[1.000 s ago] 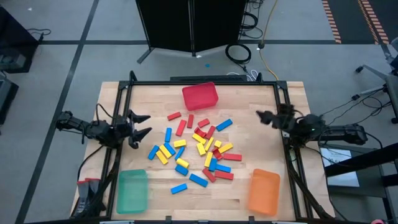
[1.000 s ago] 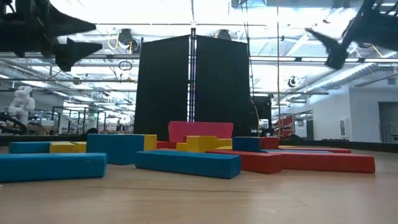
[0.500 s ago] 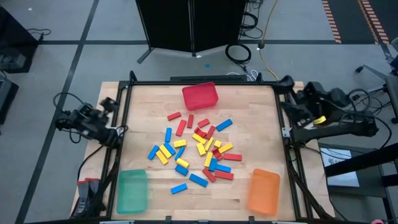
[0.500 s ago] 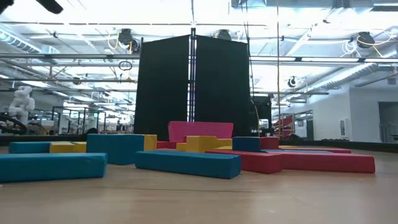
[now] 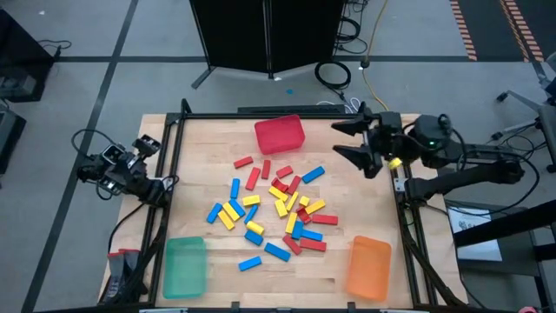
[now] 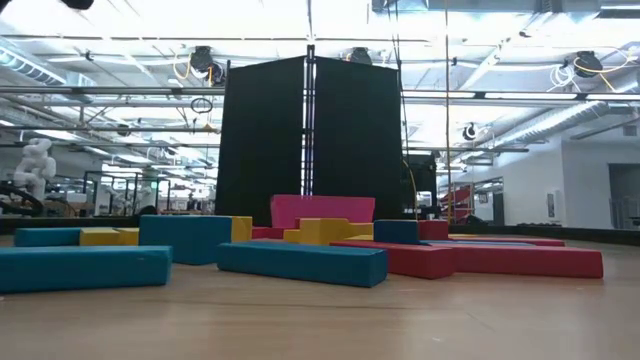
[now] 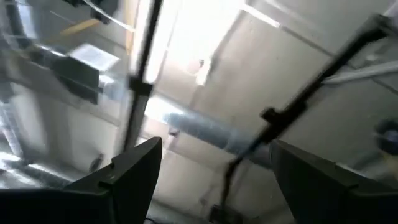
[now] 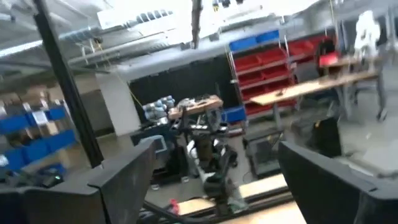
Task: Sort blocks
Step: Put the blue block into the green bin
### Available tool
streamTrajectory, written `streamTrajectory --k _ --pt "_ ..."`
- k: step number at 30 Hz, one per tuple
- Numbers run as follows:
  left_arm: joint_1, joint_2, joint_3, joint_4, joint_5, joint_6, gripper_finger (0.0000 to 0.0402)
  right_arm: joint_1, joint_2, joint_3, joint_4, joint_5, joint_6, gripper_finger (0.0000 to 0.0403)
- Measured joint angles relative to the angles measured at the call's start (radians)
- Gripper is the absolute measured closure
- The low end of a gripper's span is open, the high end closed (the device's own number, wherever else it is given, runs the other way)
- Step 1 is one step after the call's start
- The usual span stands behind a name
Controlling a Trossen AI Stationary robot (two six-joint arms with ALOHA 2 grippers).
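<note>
Right hand, fingers spread and empty, hovers over the worktop's far right; we find the blocks mid-worktop, nearer it than the left hand, also released.

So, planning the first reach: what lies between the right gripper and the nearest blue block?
In the high view, only bare tabletop lies between the open right gripper and the blue block.

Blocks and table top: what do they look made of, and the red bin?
Blocks: probably painted wood or plastic, solid matte colour, crisp edges. Table top: wood, pale planks with visible grain and joints. Red bin: likely plastic, smooth with rounded corners.
</note>
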Motion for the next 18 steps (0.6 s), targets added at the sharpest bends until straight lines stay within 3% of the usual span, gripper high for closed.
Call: streamTrajectory --k 2,6,8,10,13,16,18 --pt "0.000 0.000 0.048 -0.121 -0.141 -0.076 0.0098 0.000 0.011 0.000 -0.010 -0.005 0.069 0.0067" --pt "0.000 0.052 0.268 -0.829 -0.281 -0.281 0.0098 0.011 0.026 0.001 -0.070 -0.004 0.102 0.0067" --pt "0.000 0.140 0.399 -1.048 -0.323 -0.395 0.0098 0.014 0.040 0.021 -0.145 0.002 0.102 0.0067" --pt "0.000 0.246 0.533 -1.115 -0.302 -0.402 0.0098 0.014 0.067 0.084 -0.295 0.004 0.097 0.0067" --pt "0.000 0.416 0.735 -1.192 -0.228 -0.297 0.0098 0.014 0.137 0.237 -0.667 0.041 0.059 0.0067" --pt "0.000 0.572 0.941 -1.421 -0.237 -0.205 0.0098 0.011 0.240 0.396 -1.045 0.179 -0.002 0.0067" --pt "0.000 0.663 1.058 -1.598 -0.303 -0.201 0.0098 -0.006 0.311 0.472 -1.221 0.267 -0.040 0.0067"
